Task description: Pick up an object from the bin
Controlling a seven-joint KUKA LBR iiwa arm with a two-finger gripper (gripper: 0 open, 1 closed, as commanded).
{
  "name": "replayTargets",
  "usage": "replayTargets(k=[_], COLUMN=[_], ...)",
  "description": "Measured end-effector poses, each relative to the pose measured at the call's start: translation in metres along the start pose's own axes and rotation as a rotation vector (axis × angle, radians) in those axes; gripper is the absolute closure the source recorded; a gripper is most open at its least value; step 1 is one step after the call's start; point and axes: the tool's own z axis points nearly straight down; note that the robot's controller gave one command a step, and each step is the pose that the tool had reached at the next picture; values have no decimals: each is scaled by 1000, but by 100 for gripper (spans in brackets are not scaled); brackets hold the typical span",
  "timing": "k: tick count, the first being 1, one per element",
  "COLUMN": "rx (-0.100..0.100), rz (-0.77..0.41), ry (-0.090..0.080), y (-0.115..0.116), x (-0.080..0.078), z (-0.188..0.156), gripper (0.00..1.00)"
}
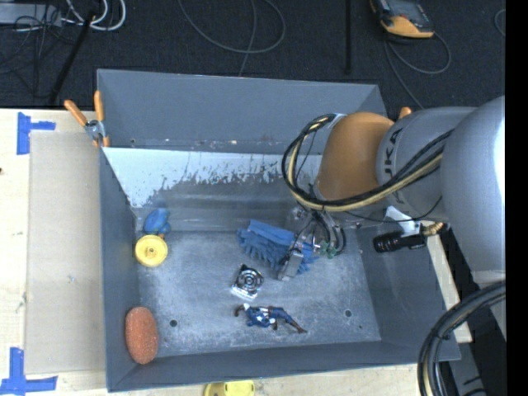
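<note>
Lying mid-bin (120, 246), a blue, ribbed, brush-like thing (264, 240) has the jaws at its right end; whether they are apart I cannot tell. Bare floor lies left and front-right, and a small metal piece (246, 281) is near.

Single overhead camera, slightly oblique, whole bin (239, 114) framed

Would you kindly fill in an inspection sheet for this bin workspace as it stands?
Surface: grey bin floor, scuffed and speckled white.
Job's things: blue brush mid-bin, beside the gripper; contact cannot be told.
Clutter: yellow disc and small blue piece at left; brown oval in near-left corner; small metal part and blue-and-dark toy mid-front.
Gripper: low at the brush's right end.
Cables: black and yellow loops on the wrist; loose cables on the floor behind.
Surroundings: dark floor; orange-and-black device on it.
</note>
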Motion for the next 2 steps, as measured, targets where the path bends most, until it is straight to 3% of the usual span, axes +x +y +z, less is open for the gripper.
replayTargets(k=[1,2], rx=[0,0], rz=[-191,-1], ry=[2,0], y=[3,0], x=[1,0], z=[3,1], gripper=[0,100])
